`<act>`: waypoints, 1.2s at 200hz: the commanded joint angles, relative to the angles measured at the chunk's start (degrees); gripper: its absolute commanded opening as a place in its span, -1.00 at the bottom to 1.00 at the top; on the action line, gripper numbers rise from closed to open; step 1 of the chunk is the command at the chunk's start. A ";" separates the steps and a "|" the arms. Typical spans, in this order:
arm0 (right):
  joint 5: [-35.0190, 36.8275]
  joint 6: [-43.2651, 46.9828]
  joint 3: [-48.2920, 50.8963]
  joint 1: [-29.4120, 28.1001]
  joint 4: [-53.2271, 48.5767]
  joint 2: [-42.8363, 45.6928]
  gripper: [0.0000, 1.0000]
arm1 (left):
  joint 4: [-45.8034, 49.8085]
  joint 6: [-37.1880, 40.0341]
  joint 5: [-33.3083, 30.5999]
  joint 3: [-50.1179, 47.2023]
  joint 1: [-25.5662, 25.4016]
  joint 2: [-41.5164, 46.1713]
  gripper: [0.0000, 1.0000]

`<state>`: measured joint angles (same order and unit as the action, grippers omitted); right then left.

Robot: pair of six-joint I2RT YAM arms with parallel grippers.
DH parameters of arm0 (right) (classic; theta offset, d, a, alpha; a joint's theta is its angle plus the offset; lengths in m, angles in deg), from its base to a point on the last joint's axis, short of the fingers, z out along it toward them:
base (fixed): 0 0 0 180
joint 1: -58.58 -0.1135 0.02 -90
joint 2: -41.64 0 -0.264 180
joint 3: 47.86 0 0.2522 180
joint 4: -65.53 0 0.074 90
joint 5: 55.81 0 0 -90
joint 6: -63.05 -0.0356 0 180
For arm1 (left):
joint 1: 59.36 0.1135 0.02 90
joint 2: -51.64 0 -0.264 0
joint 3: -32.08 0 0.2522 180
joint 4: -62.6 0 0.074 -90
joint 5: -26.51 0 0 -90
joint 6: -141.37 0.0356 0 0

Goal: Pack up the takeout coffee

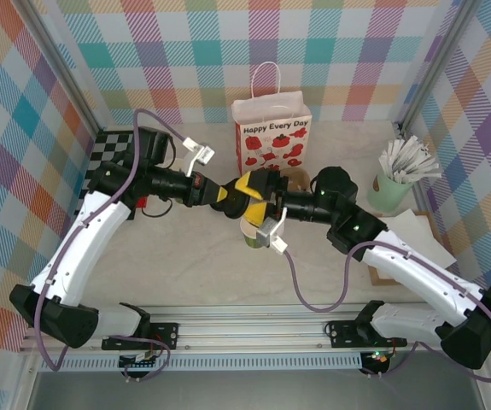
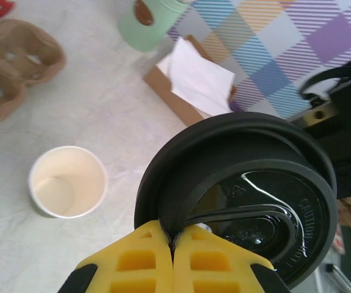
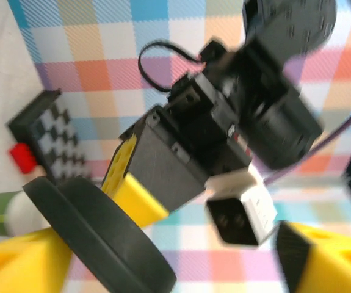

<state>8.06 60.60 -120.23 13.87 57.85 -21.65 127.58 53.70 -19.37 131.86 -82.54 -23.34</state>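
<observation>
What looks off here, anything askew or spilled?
The black lid is steeply tilted, pinched only at its rim by the shut left gripper, with the right gripper open beside it. Whatever hangs under the lid is hidden. No spill shows.

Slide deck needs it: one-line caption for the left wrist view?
Left hand pinching the rim of the black lid, with an empty paper cup upright on the table nearby.

Pale, faintly marbled table, enclosed on its left, far and right edges by pastel plaid walls. Grey metal posts stand at the far corners. A ribbed aluminium rail runs along the near edge. Lighting is even.
</observation>
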 commanded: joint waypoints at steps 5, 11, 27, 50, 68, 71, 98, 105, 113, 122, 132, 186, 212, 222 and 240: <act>9.56 -29.07 -0.20 0.64 -13.84 2.28 1.00 | -2.82 -5.03 -15.16 -1.79 -0.73 1.82 -1.00; 11.88 -34.59 0.93 0.68 -13.50 3.02 1.00 | -1.75 -5.83 -17.92 -1.81 -0.86 1.42 -1.00; 19.48 -52.69 3.43 0.95 -11.73 4.93 1.00 | 0.19 -9.38 -25.68 -2.05 -1.95 0.33 -1.00; 33.31 -89.89 0.18 5.97 -20.67 4.00 1.00 | 1.49 -16.25 -33.40 -1.97 -6.07 -2.35 -1.00; 31.42 -107.38 -0.07 12.09 -28.05 2.11 1.00 | 5.74 -21.63 -39.82 0.70 -10.19 -6.68 -1.00; 30.26 -109.58 0.33 13.02 -28.70 1.97 1.00 | 6.62 -22.41 -40.78 1.18 -10.81 -7.43 -1.00; 14.25 -125.90 4.11 20.29 -31.42 -1.02 1.00 | 12.44 -28.07 -45.97 4.83 -16.45 -14.23 -1.00; 11.17 -129.21 4.75 21.03 -31.70 -2.20 1.00 | 12.50 -29.02 -46.50 5.31 -17.68 -15.36 -1.00; 8.02 -131.69 5.31 21.33 -31.74 -3.70 1.00 | 12.12 -29.90 -47.14 5.74 -18.76 -16.61 -1.00; 4.14 -133.39 5.90 21.33 -30.76 -5.41 1.00 | 11.34 -30.59 -47.73 5.83 -19.63 -17.65 -1.00; 0.25 -134.38 6.82 21.32 -29.02 -7.07 0.99 | 10.25 -31.32 -47.71 5.81 -20.08 -18.88 -1.00; -8.42 -132.64 11.68 21.32 -20.68 -10.67 0.86 | 6.75 -32.98 -47.61 4.91 -21.37 -23.35 -1.00; -9.28 -131.72 12.23 21.24 -19.86 -12.74 0.85 | 5.00 -32.72 -47.30 4.73 -21.35 -24.14 -1.00; -9.78 -131.77 12.45 21.24 -19.05 -13.38 0.83 | 4.12 -32.42 -46.64 4.43 -21.38 -24.33 -1.00; -10.00 -131.88 12.79 21.24 -18.25 -14.22 0.80 | 3.62 -32.16 -45.17 4.59 -21.38 -25.26 -1.00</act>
<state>1.06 -71.14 -108.51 35.27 36.61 -34.68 132.89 22.01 -65.66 135.88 -102.91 -47.54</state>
